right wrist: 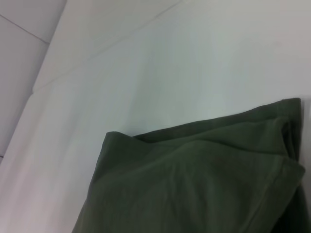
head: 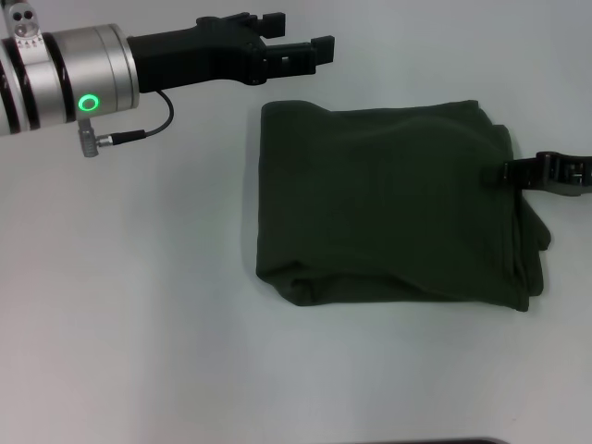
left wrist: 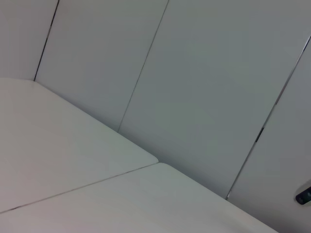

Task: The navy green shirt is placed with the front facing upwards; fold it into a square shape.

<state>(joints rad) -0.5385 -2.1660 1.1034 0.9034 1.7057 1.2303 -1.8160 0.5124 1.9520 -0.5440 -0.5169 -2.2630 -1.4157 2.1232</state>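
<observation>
Pale grey and unmarked, the bench (head: 139, 324) fills the head view, and its nearest stretch lies bare. Beyond that bare strip, toward the right of centre, rests the navy green shirt (head: 388, 203), folded into a thick, roughly square bundle that is slightly wider than deep, so its long axis runs left to right across the bench. Its plain dark face is up; no lettering, collar or label shows. The near-left corner is rounded and bulky where layers are tucked under, and the right side shows several stacked edges that do not quite line up, one flap jutting out past the rest.

At the middle of that right side, the right gripper (head: 511, 173) reaches in from the frame edge, its dark fingers (head: 524, 172) closing on the layered edge of the cloth. The right wrist view looks across the bundle from close by, showing a folded corner and seamed hems lying flat on the bench.

Farther back, the left gripper (head: 301, 48) hovers above the bench, just past the shirt's far-left corner and clear of it, its fingers (head: 321, 43) spread apart and holding nothing. The left wrist view shows bench, pale wall panels (left wrist: 204, 73) behind and a small black object at the right edge.
</observation>
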